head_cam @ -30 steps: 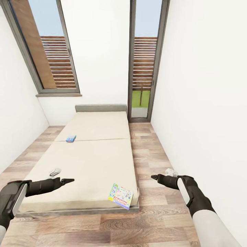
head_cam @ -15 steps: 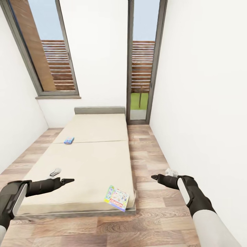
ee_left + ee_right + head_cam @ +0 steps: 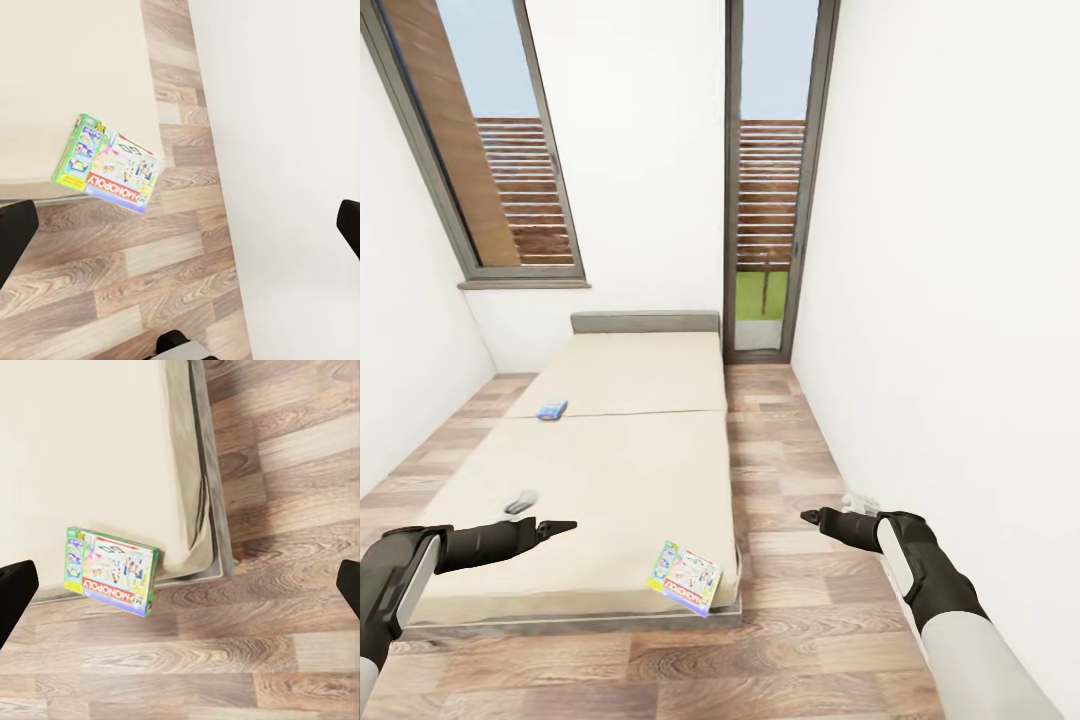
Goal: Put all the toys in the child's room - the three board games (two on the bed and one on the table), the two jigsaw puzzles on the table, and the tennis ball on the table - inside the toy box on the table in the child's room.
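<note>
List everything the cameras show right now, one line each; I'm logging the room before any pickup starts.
Bed: one, cream cover, grey headboard, lengthwise ahead on the floor.
Monopoly box: one, green-white with red banner, at the bed's near right corner, overhanging the edge.
Blue game box: one, small, on the bed's left side, farther back.
Windows: two, dark-framed, far wall.
Floor: brown-grey wood planks.
Walls: white.
Left gripper: black, over the bed's near end, open.
Right gripper: black, over the floor right of the bed, open.
</note>
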You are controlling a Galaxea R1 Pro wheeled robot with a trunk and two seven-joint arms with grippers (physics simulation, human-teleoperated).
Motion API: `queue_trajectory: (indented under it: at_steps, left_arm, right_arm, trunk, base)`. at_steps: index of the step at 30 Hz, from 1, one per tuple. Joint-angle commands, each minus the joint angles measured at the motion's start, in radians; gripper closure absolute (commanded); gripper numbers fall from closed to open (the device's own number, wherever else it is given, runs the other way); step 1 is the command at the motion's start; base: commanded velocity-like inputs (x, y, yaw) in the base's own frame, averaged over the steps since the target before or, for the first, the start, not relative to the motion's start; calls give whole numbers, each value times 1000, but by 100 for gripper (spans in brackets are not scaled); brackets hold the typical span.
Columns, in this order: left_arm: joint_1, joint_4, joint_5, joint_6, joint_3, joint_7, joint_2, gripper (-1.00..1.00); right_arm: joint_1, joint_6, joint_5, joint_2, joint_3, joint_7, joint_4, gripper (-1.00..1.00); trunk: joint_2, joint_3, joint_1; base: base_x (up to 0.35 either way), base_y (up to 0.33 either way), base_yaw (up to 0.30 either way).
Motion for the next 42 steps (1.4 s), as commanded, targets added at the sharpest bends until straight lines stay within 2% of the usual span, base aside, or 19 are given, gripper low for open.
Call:
queue_trajectory:
  at_steps: [1,17,27,42]
  left_arm:
    - [-1,0,4,7,0,0,0,-100]
    - [-1,0,4,7,-1,1,0,-100]
    - [-1,0,4,7,0,1,0,-100]
    - [-1,0,4,7,0,1,0,-100]
  right_arm:
    - [-1,6,-5,0,-2,1,-1,-100]
    - [-1,4,-5,1,-2,1,-2,-100]
    - [-1,4,-5,1,-1,1,-2,-100]
    - [-1,4,-6,2,-2,1,-2,-100]
  trunk:
    - [-2,-2,1]
    - [-2,-2,1]
    - [-2,0,1]
    - [-2,0,1]
  base:
    - [0,-232,0]
    - [0,-149,4]
    - [29,-151,179]
    - [96,-143,20]
